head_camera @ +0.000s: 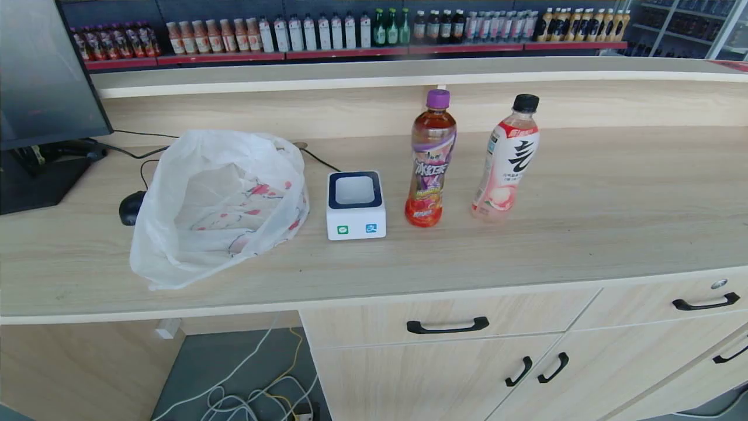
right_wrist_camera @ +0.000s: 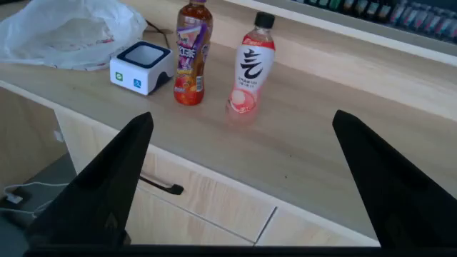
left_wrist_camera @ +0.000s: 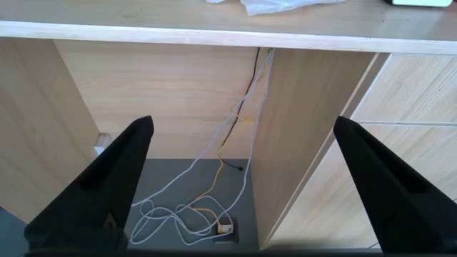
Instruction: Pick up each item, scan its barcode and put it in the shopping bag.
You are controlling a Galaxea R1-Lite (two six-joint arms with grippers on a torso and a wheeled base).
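Note:
Two bottles stand upright on the wooden counter [head_camera: 613, 199]: a purple-capped tea bottle [head_camera: 429, 161] [right_wrist_camera: 191, 57] and, to its right, a black-capped pink drink bottle [head_camera: 507, 161] [right_wrist_camera: 248, 68]. A white box scanner [head_camera: 356, 204] [right_wrist_camera: 141, 67] sits just left of the tea bottle. Further left lies the white shopping bag [head_camera: 219, 202] [right_wrist_camera: 68, 32], its mouth open. My right gripper [right_wrist_camera: 239, 187] is open, held in front of the counter edge, short of the bottles. My left gripper [left_wrist_camera: 239, 187] is open too, low under the counter edge [left_wrist_camera: 214, 34], facing the open bay with cables.
A monitor [head_camera: 41, 88] stands at the counter's left end with a black mouse [head_camera: 132, 207] beside the bag. Drawers with black handles [head_camera: 447, 325] run below the counter. Loose cables [left_wrist_camera: 207, 193] lie on the floor. A raised ledge [head_camera: 409, 79] backs the counter.

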